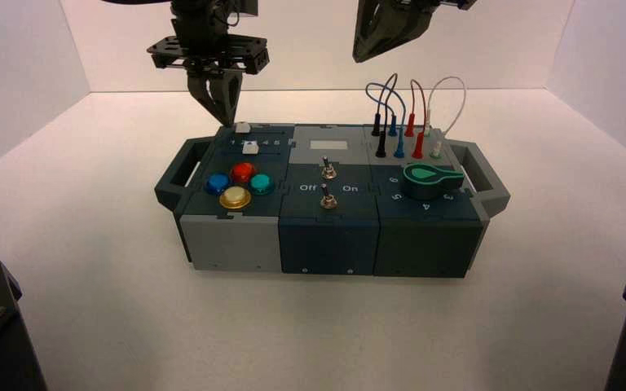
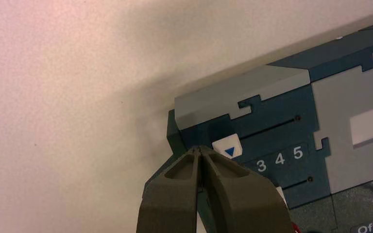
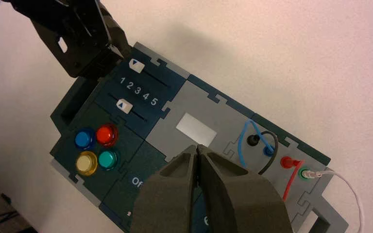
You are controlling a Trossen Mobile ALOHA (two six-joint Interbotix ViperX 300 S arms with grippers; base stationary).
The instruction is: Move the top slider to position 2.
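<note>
The left gripper (image 2: 201, 149) is hanging right at the box's (image 1: 228, 244) far left corner, fingers pressed together and gripping nothing, tips pointing down. Just past those tips the top slider (image 2: 228, 148) is sitting — a small off-white knob with a blue triangle, touching or nearly touching the closed tips; I can't tell which. The right wrist view is showing that knob at the position-1 end of its dark slot, about level with the printed 1. Its track is running lengthwise along the back edge, away from the gripper toward the grey centre panel (image 1: 330, 147), with the numeral row (image 3: 137, 89) beneath it. So position 2 (image 3: 130, 84) is lying one step along that line, on the knob's far side from the fingers — a short push along the slot looks like the call. Farther off, the right gripper (image 3: 197, 149) is hovering high over the middle of the box, fingers closed and empty, clearly the more distant arm.
</note>
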